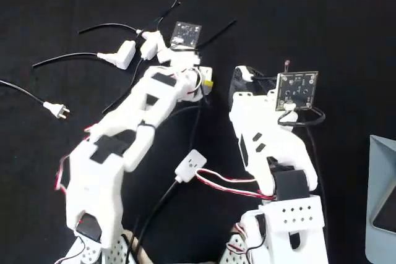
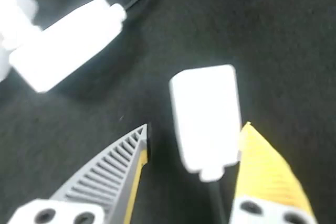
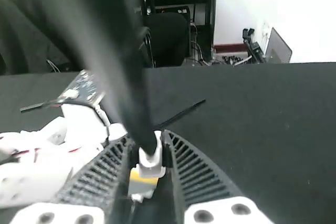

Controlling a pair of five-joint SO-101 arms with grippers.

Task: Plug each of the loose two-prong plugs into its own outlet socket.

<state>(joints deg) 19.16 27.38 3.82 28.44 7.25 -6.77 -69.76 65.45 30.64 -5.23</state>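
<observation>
the left arm (image 1: 124,134) stretches slantwise up the black tabletop (image 1: 346,41), its wrist near the far middle. the left pincer (image 2: 195,126) is wide open and points down, straddling a white plug body (image 2: 205,114) that lies flat on the cloth: the yellow finger (image 2: 265,171) is right against one side of it, the grey ribbed finger (image 2: 113,166) stands apart from the other. just beside it lies a white cord block (image 2: 68,43) with a thin black lead. the right arm (image 1: 266,134) is folded closer to its base, wrist level. the right pincer (image 3: 147,136) is narrowed onto the white end of a black cord (image 3: 128,72), which runs up past the camera. an outlet socket (image 1: 190,165) sits between the two arm bases, with red and white wires just beside it. a loose two-prong plug (image 1: 57,110) lies well apart, towards the left edge. a narrow strip of cloth separates the right arm from a grey tray (image 1: 380,196) at the right edge.
</observation>
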